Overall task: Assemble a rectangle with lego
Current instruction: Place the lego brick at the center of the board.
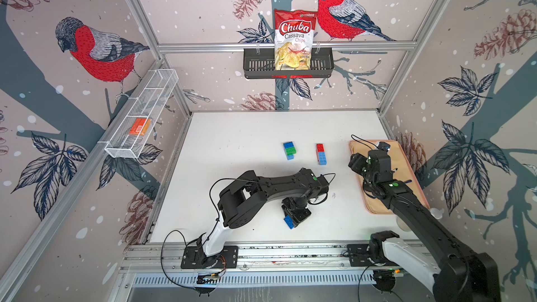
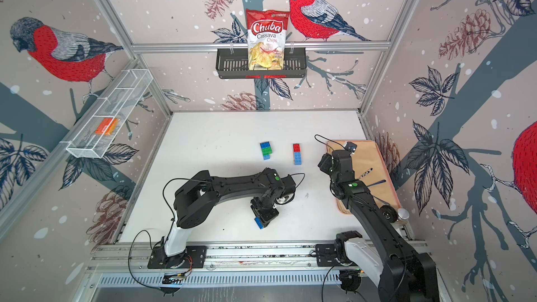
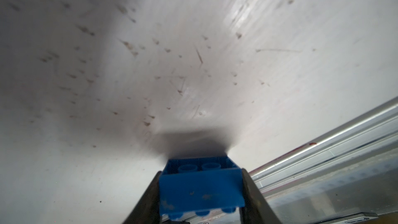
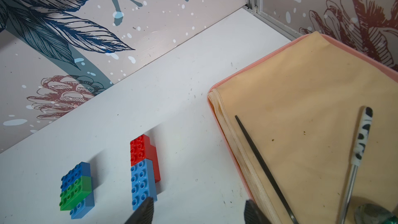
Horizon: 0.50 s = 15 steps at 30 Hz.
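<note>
On the left wall, the orange box (image 1: 140,126) in its mesh basket (image 1: 162,82) was no part of your job. Your left tool (image 1: 290,221) was clamped on a blue brick (image 3: 201,187), low near the front edge of the counter (image 1: 232,140); whether it was clear of the surface I could not tell. So you were setting the brick down, as I judged it. The next move called for letting it go on the counter, away from the blue-green stack (image 1: 289,150) and the red-blue stack (image 1: 320,153), which stood apart. Your own left arm (image 1: 279,183) lay between brick and stacks. Your right tool (image 4: 198,211) stood wide and empty, close by the red-blue stack and beside the tray (image 4: 301,72).
</note>
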{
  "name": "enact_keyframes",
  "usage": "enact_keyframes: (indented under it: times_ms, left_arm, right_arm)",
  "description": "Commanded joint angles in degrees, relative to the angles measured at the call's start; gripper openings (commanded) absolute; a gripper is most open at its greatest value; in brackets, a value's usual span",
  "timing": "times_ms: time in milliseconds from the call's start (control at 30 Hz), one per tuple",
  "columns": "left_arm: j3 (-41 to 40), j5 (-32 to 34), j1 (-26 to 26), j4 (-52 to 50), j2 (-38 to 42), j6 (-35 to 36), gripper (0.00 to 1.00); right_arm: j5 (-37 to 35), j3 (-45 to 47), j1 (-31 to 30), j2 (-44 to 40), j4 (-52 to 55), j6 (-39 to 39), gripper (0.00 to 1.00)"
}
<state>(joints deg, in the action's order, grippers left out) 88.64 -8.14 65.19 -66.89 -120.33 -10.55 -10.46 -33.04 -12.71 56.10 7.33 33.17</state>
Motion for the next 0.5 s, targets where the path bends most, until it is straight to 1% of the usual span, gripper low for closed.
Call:
enact_keyframes:
  times_ms: [0,200,300,400,467]
  left_arm:
    - [1.15,-0.63,-0.04,2.16,-1.75,0.39,0.36]
    - [3.64,1.45,-0.93,3.81,-3.38,-0.09,0.58]
    - [3.90,3.36,-2.12,6.11,-2.83,-0.72,0.67]
    - [3.02,5.57,-4.25,9.71,-0.25,-2.52,0.70]
    - [1.34,7.54,-6.01,12.74,3.00,-3.87,0.71]
  right_arm:
    - [0.67,0.08,-0.03,0.41,-1.74,-0.61,0.70]
    - [1.22,-0.01,-0.10,-0.11,-1.72,-2.11,0.73]
    - [1.06,-0.26,-0.46,-0.63,-1.15,-2.57,0.76]
    - [0.47,-0.91,-1.37,-1.34,0.11,-2.41,0.77]
    - [-0.23,-1.64,-2.63,-1.84,1.35,-1.43,0.77]
